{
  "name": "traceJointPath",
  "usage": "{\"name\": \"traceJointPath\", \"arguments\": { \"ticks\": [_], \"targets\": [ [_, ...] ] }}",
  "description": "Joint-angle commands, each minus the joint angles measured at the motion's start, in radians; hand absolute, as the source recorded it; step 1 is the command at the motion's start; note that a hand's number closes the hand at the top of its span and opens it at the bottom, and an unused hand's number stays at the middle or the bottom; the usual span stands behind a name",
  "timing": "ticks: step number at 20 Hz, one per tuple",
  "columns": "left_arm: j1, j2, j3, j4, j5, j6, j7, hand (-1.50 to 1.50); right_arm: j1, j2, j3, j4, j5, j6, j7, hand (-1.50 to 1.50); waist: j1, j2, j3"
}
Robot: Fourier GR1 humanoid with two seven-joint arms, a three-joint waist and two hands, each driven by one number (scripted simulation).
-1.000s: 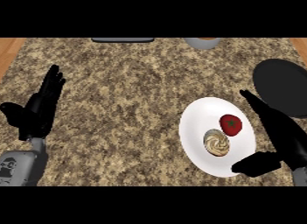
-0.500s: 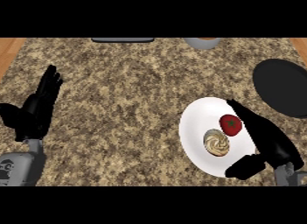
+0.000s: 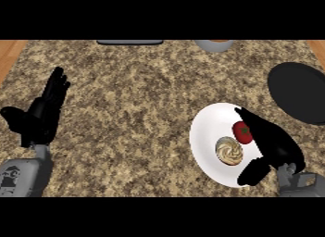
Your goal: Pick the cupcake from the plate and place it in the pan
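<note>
The cupcake (image 3: pixel 228 151), tan with a swirled top, sits on the white plate (image 3: pixel 204 139) at the lower right of the counter. A red tomato (image 3: pixel 242 132) lies beside it on the plate, partly covered by my right hand (image 3: pixel 272 142). That hand hovers over the plate's right side with fingers straight and thumb spread below the cupcake, holding nothing. The black pan (image 3: pixel 305 92) rests at the right edge, beyond the plate. My left hand (image 3: pixel 40 115) stays open at the left edge, fingers up.
A grey bowl (image 3: pixel 215 44) and a dark flat object (image 3: pixel 130 42) sit at the counter's far edge. Wooden surface (image 3: pixel 1 60) borders the granite on the left and right.
My right hand has drawn back from near the pan and moved left over the plate, closer to the cupcake. The left hand has barely shifted.
</note>
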Motion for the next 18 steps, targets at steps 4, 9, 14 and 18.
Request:
{"name": "traceJointPath", "arguments": {
  "ticks": [4, 9, 14, 18],
  "targets": [
    [0.079, 0.004, 0.022, -0.075, 0.014, -0.047, 0.01, 0.0, 0.023, 0.032, -0.009, -0.008, 0.042, 0.107, 0.049, -1.5, 0.001, -0.001, 0.0],
    [-0.014, 0.001, 0.047, 0.002, -0.021, -0.042, 0.012, 0.0, -0.001, 0.118, 0.004, 0.1, 0.124, 0.076, -0.016, -1.5, -0.001, 0.0, 0.0],
    [0.004, -0.019, 0.034, -0.089, -0.018, -0.033, 0.082, 0.0, -0.043, 0.161, 0.011, 0.206, 0.189, 0.073, -0.03, -1.5, 0.002, -0.001, 0.0],
    [-0.055, -0.048, 0.019, -0.008, -0.062, -0.008, 0.056, 0.0, -0.017, 0.183, 0.011, 0.3, 0.241, 0.013, -0.101, -1.5, -0.001, 0.0, 0.0]
  ]
}}
